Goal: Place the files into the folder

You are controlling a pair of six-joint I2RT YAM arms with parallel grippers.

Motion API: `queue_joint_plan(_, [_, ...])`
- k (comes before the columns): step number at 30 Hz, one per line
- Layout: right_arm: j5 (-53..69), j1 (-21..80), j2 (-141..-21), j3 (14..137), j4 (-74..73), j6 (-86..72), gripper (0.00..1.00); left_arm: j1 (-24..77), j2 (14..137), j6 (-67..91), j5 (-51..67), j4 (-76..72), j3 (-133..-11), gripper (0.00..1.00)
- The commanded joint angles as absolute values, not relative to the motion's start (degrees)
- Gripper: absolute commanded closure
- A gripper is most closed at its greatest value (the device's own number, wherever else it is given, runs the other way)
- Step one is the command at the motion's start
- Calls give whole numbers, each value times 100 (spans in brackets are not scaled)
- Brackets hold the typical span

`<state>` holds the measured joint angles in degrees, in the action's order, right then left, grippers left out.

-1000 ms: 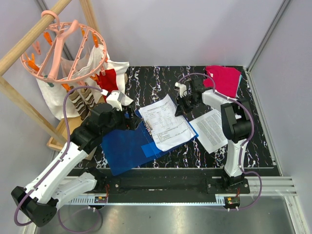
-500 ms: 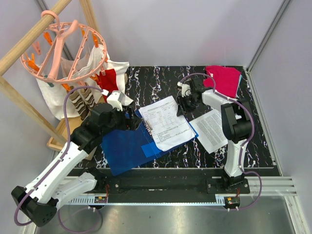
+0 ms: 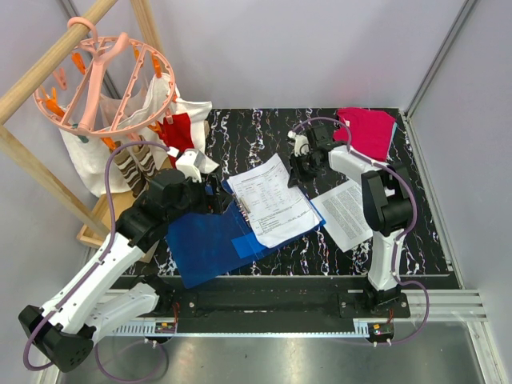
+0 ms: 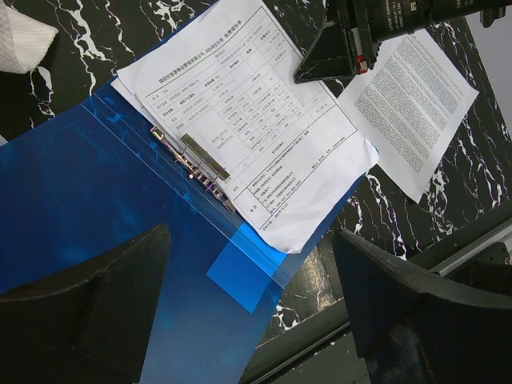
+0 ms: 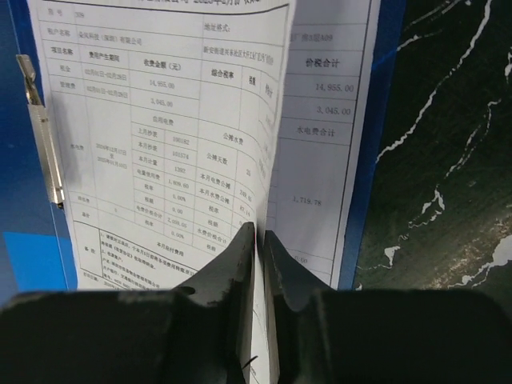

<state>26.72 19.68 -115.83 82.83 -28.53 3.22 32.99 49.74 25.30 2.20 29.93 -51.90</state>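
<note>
Left tool (image 4: 252, 240) released, the right tool (image 5: 258, 234) pinches the top white printed paper sheet (image 5: 160, 144) over the translucent blue plastic folder (image 4: 72, 192), probably aligning it; next, lay it flat.

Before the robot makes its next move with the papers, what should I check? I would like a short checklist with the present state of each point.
1. Right end effector grips the top sheet: ok, it is shut on that sheet's raised edge.
2. Only one sheet gripped: cannot tell; a second sheet lies flat beneath.
3. Left end effector free: ok, open above the blue folder, holding nothing.
4. Folder lying open: ok, its metal clip is exposed.
5. All files on the folder: not ok, one text sheet lies outside it on the table.
</note>
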Motion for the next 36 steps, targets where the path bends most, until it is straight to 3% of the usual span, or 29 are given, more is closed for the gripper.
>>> queue_joint_plan(1, [2874,2100,-11558,8560,-2698,220,83,3278,4904,2479,343,2760,-5133,14])
queue_joint_plan(4, [2822,2109,-11566,8587,-2689,141,79,3278,4966,2487,430,2760,-5133,14])
queue_joint_plan(10, [1681,2109,-11110,8508,-2663,-542,53,3278,5168,2531,606,2760,-5177,14])
queue_joint_plan(11, [1409,2101,-10988,8490,-2733,-675,47,3278,5220,2549,633,2751,-5212,14])
queue_joint_plan(12, [858,2101,-10743,8455,-2803,-790,32,3270,5264,2575,694,2699,-5221,14])
queue_joint_plan(17, [-753,2101,-10038,8297,-3426,-1177,2,3305,5624,2838,1160,2199,-5238,14])
queue_joint_plan(21, [-2246,1978,-9135,7334,-3612,-1931,0,3646,6134,2901,1064,1969,-5527,16])
queue_joint_plan(27, [-1171,836,-7930,5795,-3516,-3136,0,4587,7758,2953,738,1495,-6511,19])
queue_joint_plan(31, [-1581,467,-7533,5336,-3568,-3735,0,5229,9103,2953,352,1450,-7712,23])
queue_joint_plan(36, [-1486,36,-7137,4826,-3524,-4104,0,5440,10815,3242,763,1258,-8919,26])
